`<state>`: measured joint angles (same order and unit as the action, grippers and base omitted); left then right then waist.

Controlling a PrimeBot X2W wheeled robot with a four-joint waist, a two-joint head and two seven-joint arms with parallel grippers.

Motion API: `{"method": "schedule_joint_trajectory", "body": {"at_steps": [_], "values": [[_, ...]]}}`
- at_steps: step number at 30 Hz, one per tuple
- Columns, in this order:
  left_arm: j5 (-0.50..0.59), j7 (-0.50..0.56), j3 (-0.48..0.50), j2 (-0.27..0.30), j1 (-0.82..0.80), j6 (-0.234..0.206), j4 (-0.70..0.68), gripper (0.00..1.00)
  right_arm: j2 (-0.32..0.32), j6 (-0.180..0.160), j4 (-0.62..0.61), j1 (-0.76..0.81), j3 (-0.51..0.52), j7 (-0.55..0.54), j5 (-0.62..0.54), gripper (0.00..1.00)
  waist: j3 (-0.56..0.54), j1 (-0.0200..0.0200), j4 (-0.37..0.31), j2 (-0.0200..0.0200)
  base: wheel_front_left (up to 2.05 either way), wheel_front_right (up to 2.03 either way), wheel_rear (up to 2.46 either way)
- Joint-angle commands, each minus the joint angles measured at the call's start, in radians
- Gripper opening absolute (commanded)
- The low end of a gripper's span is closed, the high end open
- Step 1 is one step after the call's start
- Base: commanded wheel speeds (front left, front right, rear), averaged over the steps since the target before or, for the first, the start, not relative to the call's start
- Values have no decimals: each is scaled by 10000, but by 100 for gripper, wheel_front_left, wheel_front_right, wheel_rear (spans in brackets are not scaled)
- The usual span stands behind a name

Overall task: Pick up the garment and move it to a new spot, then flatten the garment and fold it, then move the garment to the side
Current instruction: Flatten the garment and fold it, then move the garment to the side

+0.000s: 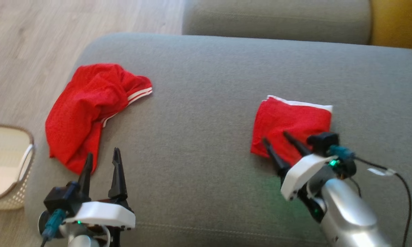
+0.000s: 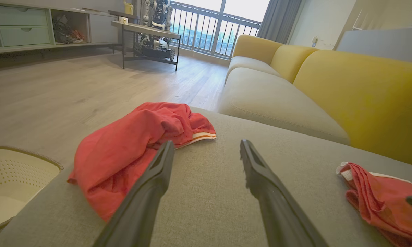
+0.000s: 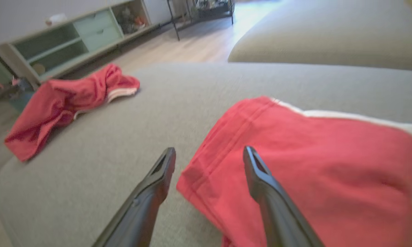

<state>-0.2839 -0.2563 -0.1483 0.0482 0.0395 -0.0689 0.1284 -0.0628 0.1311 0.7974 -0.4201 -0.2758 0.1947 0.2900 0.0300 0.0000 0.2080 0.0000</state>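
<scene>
Setting: a grey sofa cushion (image 1: 206, 79) carries two red garments. A pale basket (image 1: 7, 161) stands on the wooden floor (image 1: 27, 34) by the cushion's left end.
Folded garment (image 1: 295, 118): a compact red rectangle with a white edge, lying flat toward the right of the cushion, well apart from the other piece.
Crumpled garment (image 1: 84, 103): a loose red heap with white stripes at its hem, at the cushion's left end near the basket.
Right jaws: parted fairly wide and holding nothing. In the right wrist view one finger (image 3: 271, 192) lies over the folded garment's near corner and the other is over bare cushion just beside it, so they straddle that edge. I cannot tell whether they touch the cloth.
Left jaws: wide open and empty, held up over the cushion. One finger (image 2: 147, 192) overlaps the crumpled garment's near edge in the left wrist view.
Step in hand: the right-hand piece looks flattened and folded, so I judge the work to be at the last step, moving it to the side. The heap on the left looks untouched.
Next move: probably the right jaws move away to the right of the folded garment, still open, then close through every layer and carry the stack sideways while keeping it flat.
Risk: pinching only the top layer would likely pull the fold open.
</scene>
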Motion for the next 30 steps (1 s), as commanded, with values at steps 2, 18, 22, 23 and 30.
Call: {"method": "schedule_joint_trajectory", "body": {"at_steps": [2,18,22,23,30], "values": [[74,-55,423,20,-261,48,-454,100,73,-4,-955,-282,256,253,318,100,-309,0,-430,0,0,0,0],[231,-55,244,20,-117,31,-855,100,-194,-4,-5291,2226,2967,638,-1044,100,-421,0,-1875,0,0,0,0],[319,-55,115,20,-4,88,-725,100,-8,-4,-5572,2731,3140,645,-1296,100,-385,0,-2027,0,0,0,0],[333,-55,89,20,20,90,-699,100,19,-4,-5587,2792,3139,646,-1334,100,-377,0,-2047,0,0,0,0],[337,-55,-125,20,-36,72,-632,100,106,-4,-5322,2706,3232,469,-1158,100,-269,0,-1964,0,0,0,0]]}}
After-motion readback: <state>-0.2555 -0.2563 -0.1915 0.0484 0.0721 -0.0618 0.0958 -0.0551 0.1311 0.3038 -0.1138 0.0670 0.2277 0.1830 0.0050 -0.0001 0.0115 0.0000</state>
